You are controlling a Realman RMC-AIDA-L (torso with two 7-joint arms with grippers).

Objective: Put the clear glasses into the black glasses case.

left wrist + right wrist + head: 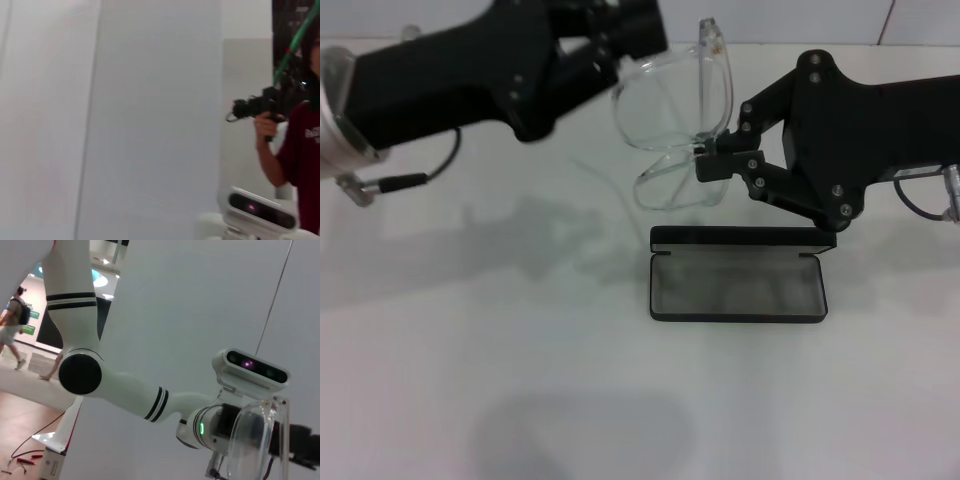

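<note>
the right tool [704, 152] was clamped on the clear glasses [672, 120] above the open, empty black glasses case [737, 287]; lowering in remained; left tool [620, 35] state unclear

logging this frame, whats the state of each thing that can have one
clear glasses: held up off the table, above and behind the case, unfolded, one temple arm sticking up
black glasses case: open on the table, lid standing at the back, nothing inside
right gripper: shut on the glasses at the bridge
left gripper: at the glasses' far lens, grip unclear
</note>
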